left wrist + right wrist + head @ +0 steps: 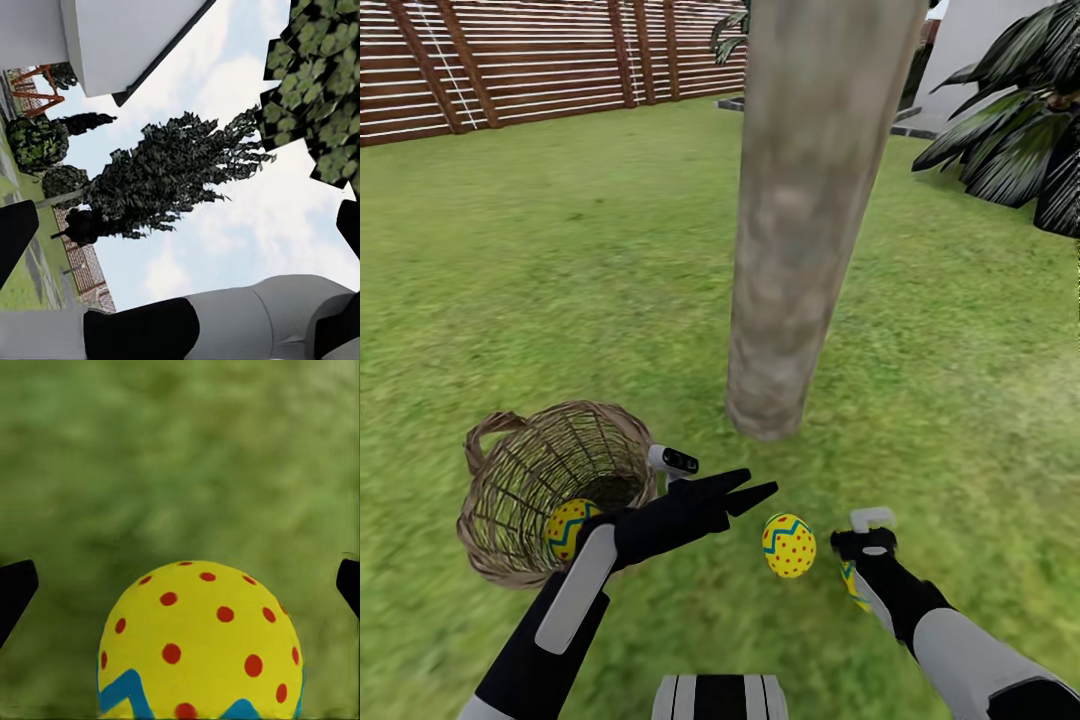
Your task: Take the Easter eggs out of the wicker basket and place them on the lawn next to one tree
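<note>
Eggs, three, yellow with blue zigzag bands and red dots, are catalogued as follows. One egg (568,528) is lodged in the wicker basket (510,500), which is standing upright on the lawn (560,280), mouth facing up. A second egg (789,545) is laid on the grass near the foot of the tree (800,220), between the two arms. A third egg (201,645) is seen close under the right gripper (850,578), between widely parted black fingertips (16,585); whether it is actually being pinched cannot be told, though the jaws appear spread with the egg resting on grass. The left gripper (745,490) is held beside the basket rim, fingers widely parted and nothing between them. Handling is judged thus: shells are smooth, rigid and rounded, probably light and apt to roll or slip from a pinch near either end; a hold across the widest girth is advised. The basket is judged light and easily nudged, so the remaining egg is best approached through the open mouth.
</note>
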`<state>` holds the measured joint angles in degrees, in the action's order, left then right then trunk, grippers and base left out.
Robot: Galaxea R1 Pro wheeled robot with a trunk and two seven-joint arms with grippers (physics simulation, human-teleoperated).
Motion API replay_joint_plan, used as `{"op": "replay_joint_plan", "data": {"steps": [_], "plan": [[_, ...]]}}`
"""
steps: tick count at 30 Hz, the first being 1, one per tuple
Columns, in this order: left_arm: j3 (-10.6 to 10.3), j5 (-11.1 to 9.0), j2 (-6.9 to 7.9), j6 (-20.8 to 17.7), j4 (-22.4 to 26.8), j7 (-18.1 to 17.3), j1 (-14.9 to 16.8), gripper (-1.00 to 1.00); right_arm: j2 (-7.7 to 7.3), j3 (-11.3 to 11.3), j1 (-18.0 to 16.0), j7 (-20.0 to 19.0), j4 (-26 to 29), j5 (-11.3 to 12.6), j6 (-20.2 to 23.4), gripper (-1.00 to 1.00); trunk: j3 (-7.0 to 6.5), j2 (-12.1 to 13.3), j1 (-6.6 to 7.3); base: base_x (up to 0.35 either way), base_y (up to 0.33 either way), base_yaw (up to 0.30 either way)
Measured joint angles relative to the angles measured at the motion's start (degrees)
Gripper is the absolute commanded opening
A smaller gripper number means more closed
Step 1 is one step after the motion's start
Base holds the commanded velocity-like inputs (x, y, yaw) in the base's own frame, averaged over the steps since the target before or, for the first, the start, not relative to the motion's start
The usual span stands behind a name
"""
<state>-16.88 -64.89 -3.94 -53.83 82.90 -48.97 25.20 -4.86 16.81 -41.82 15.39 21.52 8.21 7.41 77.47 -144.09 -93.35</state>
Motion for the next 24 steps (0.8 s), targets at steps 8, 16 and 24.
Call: {"op": "replay_joint_plan", "data": {"steps": [8,16,24], "plan": [[0.00,-0.26,0.00,0.00,0.08,-0.33,0.00,1.00,-1.53,-0.05,1.28,-0.67,27.32,0.64,31.78,1.00,-1.78,0.11,0.21,0.000,0.000,0.000],[0.00,-0.26,0.00,0.00,0.09,-0.33,0.00,1.00,-2.98,-11.02,5.25,-0.94,39.99,0.63,38.50,1.00,-3.55,0.22,0.41,0.000,0.000,0.000],[-0.08,-0.27,-0.07,-0.15,0.63,-0.23,0.00,1.00,-2.94,-12.02,12.56,-1.05,57.89,2.17,46.55,1.00,-5.32,0.32,0.62,0.000,0.000,0.000]]}}
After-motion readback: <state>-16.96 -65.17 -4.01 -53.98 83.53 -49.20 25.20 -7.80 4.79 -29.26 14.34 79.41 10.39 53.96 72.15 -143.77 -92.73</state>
